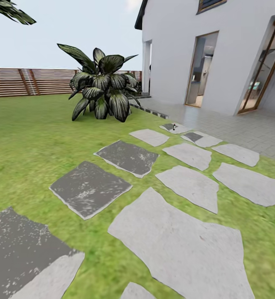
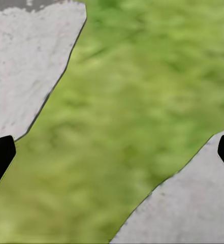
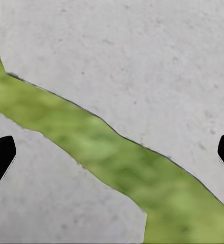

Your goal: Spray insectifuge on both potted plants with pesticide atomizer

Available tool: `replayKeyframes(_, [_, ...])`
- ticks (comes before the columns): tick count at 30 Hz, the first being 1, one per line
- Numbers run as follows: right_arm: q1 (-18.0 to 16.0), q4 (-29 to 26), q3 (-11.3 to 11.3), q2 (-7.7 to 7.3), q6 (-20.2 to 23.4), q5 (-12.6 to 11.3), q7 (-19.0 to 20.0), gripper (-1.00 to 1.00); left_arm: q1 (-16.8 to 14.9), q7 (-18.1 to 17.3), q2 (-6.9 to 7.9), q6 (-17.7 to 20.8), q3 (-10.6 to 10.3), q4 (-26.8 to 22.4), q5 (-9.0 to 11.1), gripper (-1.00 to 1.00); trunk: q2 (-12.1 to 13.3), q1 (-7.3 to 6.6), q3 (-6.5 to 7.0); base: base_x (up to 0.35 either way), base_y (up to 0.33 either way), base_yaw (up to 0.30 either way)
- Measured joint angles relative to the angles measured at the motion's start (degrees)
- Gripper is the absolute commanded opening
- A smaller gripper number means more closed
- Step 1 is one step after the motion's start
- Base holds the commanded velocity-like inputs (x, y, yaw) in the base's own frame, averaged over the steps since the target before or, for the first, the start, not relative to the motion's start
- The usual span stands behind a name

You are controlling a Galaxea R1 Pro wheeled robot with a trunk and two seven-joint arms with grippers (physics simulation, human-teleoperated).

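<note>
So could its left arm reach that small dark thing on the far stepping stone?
Probably not: the small dark thing sits far ahead on a stepping stone, while the left gripper hangs open over nearby grass. Driving closer seems needed.

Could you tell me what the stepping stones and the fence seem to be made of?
The stepping stones look like rough-cut natural stone, matte, with irregular edges and speckled grey faces; some are darker. The fence looks like brown wooden slats laid horizontally, though the render leaves the grain unclear.

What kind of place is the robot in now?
Apparently a house's back garden: a lawn crossed by grey stepping stones, a slatted wooden fence behind, and a white house beside a paved terrace.
</note>
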Motion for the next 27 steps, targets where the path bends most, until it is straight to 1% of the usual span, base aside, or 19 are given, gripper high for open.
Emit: replayKeyframes(27, [0.0,0.0,0.1,0.0,-0.1,0.0,0.0,1.0,0.0,0.0,0.0,0.0,0.0,0.0,0.0,1.0,0.0,0.0,0.0,0.282,0.0,0.0])
